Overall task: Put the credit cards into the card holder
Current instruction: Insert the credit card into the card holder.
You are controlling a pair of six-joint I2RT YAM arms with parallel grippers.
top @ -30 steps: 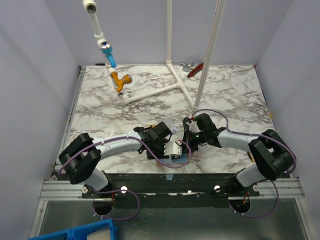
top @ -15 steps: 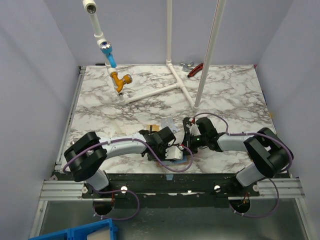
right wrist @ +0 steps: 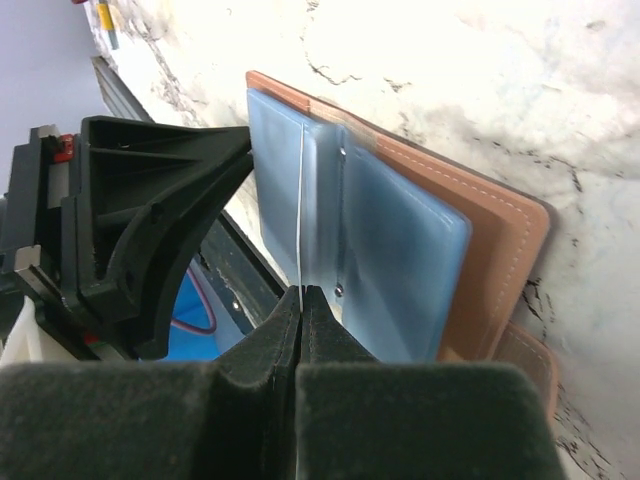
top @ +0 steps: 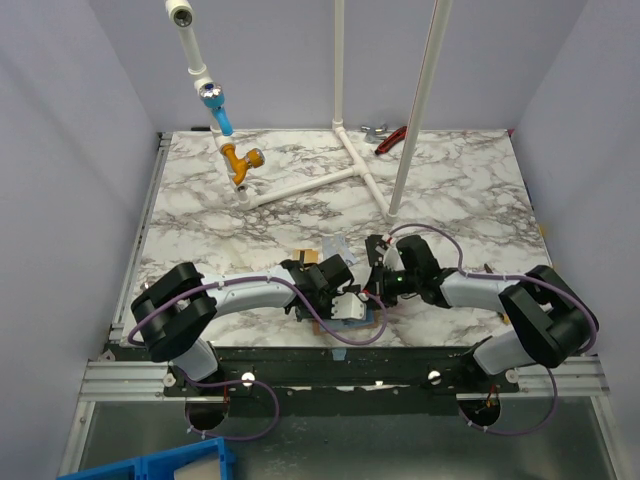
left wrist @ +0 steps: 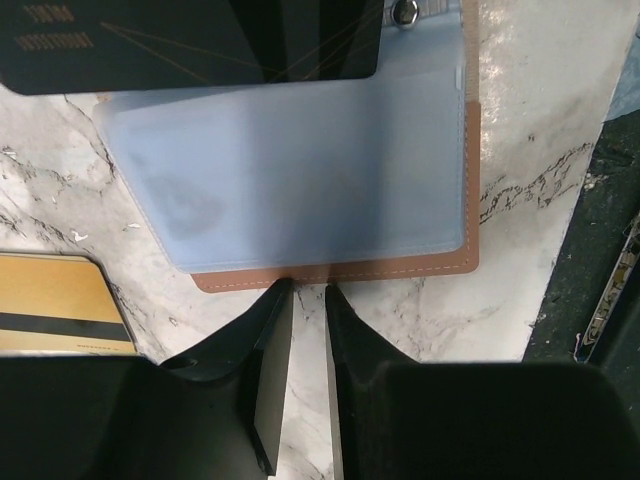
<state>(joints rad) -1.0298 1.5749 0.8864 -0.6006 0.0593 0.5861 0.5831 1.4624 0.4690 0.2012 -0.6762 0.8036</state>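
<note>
The card holder (left wrist: 400, 268) is lying open on the counter (left wrist: 450, 330), clear sleeves (left wrist: 300, 170) up. At its stitched edge the left hand (left wrist: 307, 290) is hovering, narrowed to a slit and empty. Over the holder the right hand (right wrist: 300, 300) is pinching a thin pale sheet (right wrist: 301, 200); sleeve or card, I cannot tell. A black card (left wrist: 150, 40) is overlapping the holder's opposite edge. Loading looks underway; next, one pocket needs spreading. The right hand is sitting about as near the holder as a second ago.

tan card holder (left wrist: 300, 180) open, frosted sleeves showing; black card (left wrist: 190, 40) over its edge; gold card (left wrist: 55, 305) beside.
</note>
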